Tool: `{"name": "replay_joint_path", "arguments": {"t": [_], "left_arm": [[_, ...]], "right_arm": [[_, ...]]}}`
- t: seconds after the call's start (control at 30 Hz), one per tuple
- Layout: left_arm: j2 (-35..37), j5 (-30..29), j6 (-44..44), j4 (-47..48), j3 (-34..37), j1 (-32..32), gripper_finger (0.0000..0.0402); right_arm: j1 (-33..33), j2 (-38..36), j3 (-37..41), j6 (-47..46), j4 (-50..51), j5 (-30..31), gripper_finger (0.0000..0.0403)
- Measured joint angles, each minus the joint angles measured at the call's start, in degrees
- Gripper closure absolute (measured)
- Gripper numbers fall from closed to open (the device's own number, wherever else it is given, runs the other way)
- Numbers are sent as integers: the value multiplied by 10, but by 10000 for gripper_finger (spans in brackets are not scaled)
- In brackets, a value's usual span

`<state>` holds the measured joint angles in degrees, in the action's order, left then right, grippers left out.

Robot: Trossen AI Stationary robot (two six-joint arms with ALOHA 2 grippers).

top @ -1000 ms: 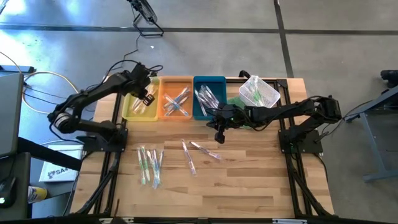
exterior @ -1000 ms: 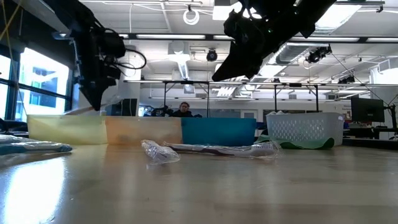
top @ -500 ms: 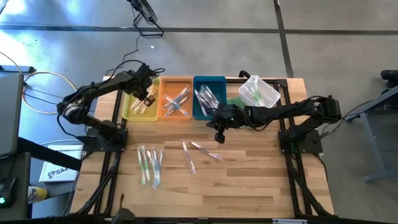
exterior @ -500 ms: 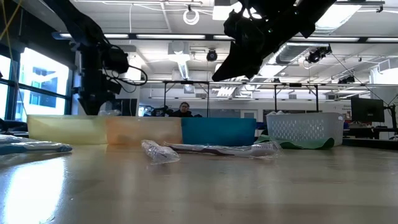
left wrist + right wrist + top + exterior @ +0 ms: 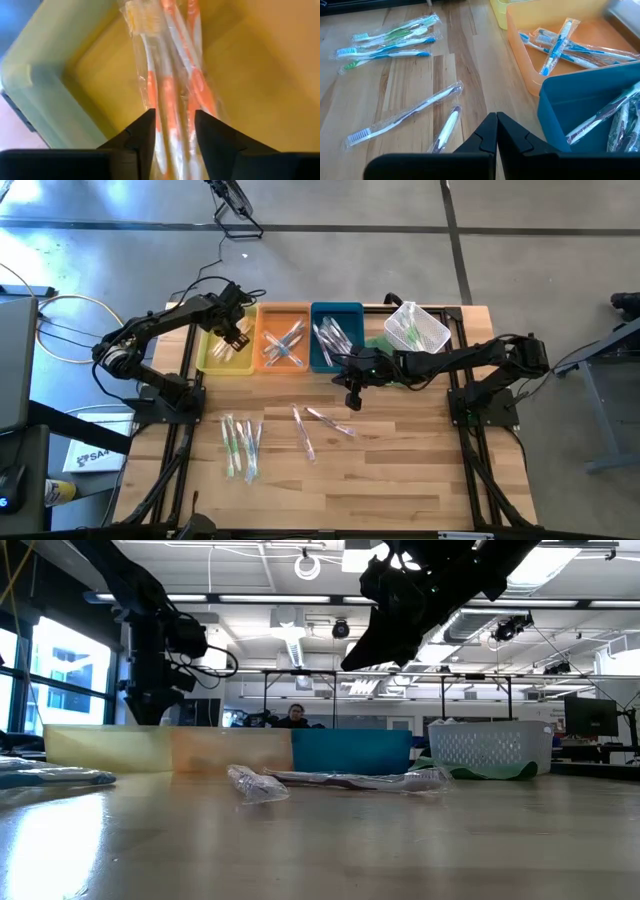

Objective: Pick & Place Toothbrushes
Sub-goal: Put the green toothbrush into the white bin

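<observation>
Wooden surface holds loose toothbrushes. Our left hand sits in the yellow tray, fingers apart around orange toothbrushes. We think one could stick and lift out. Our right hand waits, fingers together.

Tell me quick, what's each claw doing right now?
Left gripper: open over the yellow tray, holding nothing.
Right gripper: shut, empty, above the table.

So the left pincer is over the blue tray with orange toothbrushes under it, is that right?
Not quite. The left pincer is over the yellow tray, not a blue one; the left wrist view shows it. The orange toothbrushes do lie under it.
</observation>
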<state>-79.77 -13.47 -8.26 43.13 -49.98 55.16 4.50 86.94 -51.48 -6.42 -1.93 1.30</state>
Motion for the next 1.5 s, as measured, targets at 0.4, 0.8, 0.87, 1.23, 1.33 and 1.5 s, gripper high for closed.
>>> {"name": "replay_joint_path", "arguments": {"t": [0.4,0.8,0.87,1.23,1.33,1.5], "left_arm": [[4,-6,-110,6,0,0,250],[83,-4,-145,57,0,-120,250],[103,-5,-145,78,0,-158,250],[196,-5,-109,75,0,-415,250],[210,-6,-114,58,0,-479,250],[219,-9,-109,41,0,-561,250]], "right_arm": [[0,0,0,0,0,0,401],[0,0,0,0,0,0,401],[0,0,0,0,0,0,401],[0,0,0,-2,0,0,401],[0,0,0,-17,0,0,401],[0,0,0,-30,0,0,401]]}}
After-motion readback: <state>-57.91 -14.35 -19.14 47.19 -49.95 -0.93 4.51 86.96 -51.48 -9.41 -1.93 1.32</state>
